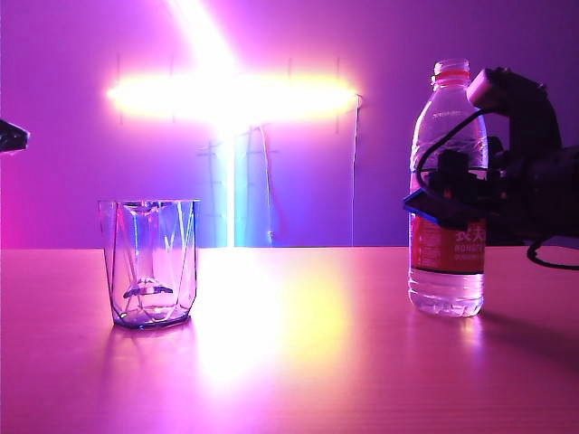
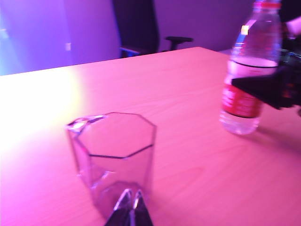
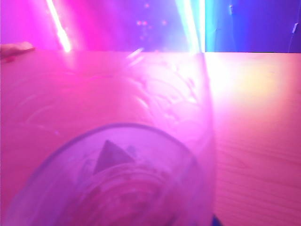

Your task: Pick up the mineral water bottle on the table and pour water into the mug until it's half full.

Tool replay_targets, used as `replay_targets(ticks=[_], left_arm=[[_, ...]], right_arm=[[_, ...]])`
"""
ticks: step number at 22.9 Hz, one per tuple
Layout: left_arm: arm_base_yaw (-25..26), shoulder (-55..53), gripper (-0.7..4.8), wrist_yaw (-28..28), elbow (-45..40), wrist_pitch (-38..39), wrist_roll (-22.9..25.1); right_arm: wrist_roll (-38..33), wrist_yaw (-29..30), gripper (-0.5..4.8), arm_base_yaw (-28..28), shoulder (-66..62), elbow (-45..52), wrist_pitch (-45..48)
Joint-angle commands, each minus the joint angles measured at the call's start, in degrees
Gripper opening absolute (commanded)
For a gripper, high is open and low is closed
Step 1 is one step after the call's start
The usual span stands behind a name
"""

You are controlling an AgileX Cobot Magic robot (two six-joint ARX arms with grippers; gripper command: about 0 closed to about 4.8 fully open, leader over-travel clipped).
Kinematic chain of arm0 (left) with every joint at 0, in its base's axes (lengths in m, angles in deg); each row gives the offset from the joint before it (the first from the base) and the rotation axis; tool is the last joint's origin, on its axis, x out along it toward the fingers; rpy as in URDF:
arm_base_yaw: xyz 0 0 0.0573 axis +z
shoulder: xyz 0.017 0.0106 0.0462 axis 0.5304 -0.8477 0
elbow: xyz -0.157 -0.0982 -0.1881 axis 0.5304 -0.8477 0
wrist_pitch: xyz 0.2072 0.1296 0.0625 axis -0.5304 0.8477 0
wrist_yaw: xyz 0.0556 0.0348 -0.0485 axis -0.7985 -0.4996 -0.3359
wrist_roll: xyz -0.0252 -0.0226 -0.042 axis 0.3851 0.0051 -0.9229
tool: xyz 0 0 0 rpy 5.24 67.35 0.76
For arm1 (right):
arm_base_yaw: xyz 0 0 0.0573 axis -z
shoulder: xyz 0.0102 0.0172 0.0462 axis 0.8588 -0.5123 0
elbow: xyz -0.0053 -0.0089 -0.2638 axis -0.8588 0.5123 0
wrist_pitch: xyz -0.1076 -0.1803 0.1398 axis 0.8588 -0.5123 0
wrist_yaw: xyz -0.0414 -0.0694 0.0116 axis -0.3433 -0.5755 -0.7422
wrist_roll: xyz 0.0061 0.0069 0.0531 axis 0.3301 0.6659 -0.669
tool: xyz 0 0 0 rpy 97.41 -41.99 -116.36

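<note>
The right gripper (image 1: 452, 201) has its jaws around the upright mineral water bottle (image 1: 447, 194) on the desk (image 1: 298, 362), grip firmness unclear, ready for lifting, while the left gripper (image 2: 130, 207), jaws pressed together, hovers beside the empty mug (image 2: 113, 157).

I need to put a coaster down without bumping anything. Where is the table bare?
The widest bare stretch of table lies between the mug and the mineral water bottle, plus the strip in front of both. It is crowded around the bottle, where the right hand closes in.
</note>
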Motion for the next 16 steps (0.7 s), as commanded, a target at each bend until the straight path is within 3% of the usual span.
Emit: replay_targets(ticks=[1,4,6,13,16], left_arm=[[1.70,-0.11,-0.02,0.00,0.22,-0.55,-0.15],[1.70,-0.11,-0.02,0.04,0.24,-0.55,-0.15],[2.29,-0.11,-0.02,0.07,0.24,-0.52,-0.15],[7.63,-0.11,-0.02,0.07,0.24,-0.52,-0.15],[11.61,-0.11,-0.02,0.04,0.24,-0.55,-0.15]], right_arm=[[-0.24,2.25,3.04,-0.28,0.35,-0.15,2.40],[-0.26,2.40,3.02,-0.44,0.72,-0.17,2.47],[-0.28,2.43,2.41,-0.44,1.25,-0.17,2.56],[-0.28,4.24,2.41,-1.38,2.47,-0.39,2.54],[0.04,5.31,2.41,-3.04,5.25,-4.35,-3.61]])
